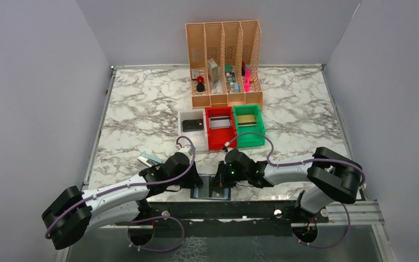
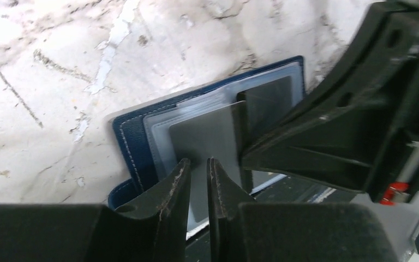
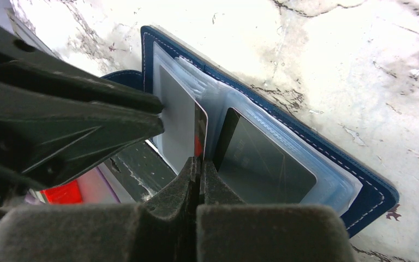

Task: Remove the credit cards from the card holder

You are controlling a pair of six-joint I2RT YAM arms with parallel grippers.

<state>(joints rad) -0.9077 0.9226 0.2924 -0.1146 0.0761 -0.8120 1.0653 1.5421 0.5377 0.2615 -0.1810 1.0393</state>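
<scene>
Because the card holder (image 1: pixel 210 192) lies open at the counter's (image 1: pixel 142 109) 6 o'clock edge, a tug could slide it off.
Right jaws, clenched, rest at its fold; left jaws, slightly parted (no firm grip visible), sit at a grey credit card (image 2: pixel 202 136).

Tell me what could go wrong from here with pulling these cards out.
1. The card holder lies at the table's near edge. A pull toward the arms might drag it off, though the shut right gripper rests at its middle.
2. The left gripper meets the grey card at the pocket mouth and may pinch the see-through pocket too.
3. The grippers nearly touch and could collide.
</scene>
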